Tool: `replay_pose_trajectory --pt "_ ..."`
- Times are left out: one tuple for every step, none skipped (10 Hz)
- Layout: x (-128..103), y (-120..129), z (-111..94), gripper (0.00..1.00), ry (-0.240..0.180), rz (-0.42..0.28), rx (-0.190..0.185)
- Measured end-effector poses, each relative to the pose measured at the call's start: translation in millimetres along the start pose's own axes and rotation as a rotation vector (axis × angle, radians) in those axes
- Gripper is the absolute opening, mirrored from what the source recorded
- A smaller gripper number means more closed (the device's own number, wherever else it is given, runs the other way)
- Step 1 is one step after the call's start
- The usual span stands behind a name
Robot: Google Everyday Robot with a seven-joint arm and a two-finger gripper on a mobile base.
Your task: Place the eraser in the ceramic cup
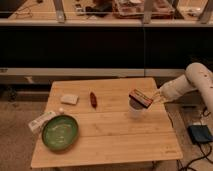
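Observation:
The eraser (140, 97), a dark block with a reddish-brown top and a pale edge, hangs tilted just above the ceramic cup (136, 110). My gripper (150, 99) comes in from the right on a white arm and is opening at the eraser's right end. The small white cup stands upright on the wooden table (115, 140), right of centre, directly below the eraser. Its rim is partly hidden behind the eraser.
A green bowl (60, 132) sits at the table's front left, with a white packet (41, 121) beside it. A flat white pad (70, 99) and a slim dark red stick (93, 99) lie at the back left. A blue object (201, 134) lies on the floor to the right.

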Motion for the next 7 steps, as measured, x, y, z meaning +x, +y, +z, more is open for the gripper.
replay_pose_trajectory --pt "-2.1 1.0 0.2 0.80 -0.001 -0.006 -0.004" --pt "-4.1 1.3 0.0 0.80 -0.002 -0.013 -0.006" --pt "-6.2 1.5 -0.1 0.80 -0.003 -0.021 -0.007" --pt "-7.2 0.9 -0.5 0.80 -0.002 -0.027 -0.005" --pt "-7.0 -0.5 -1.9 0.80 0.002 -0.031 0.000" --pt "-2.3 -3.1 -5.3 0.80 0.020 -0.030 0.013" --pt "0.8 -3.8 -7.9 0.80 0.029 -0.027 0.019"
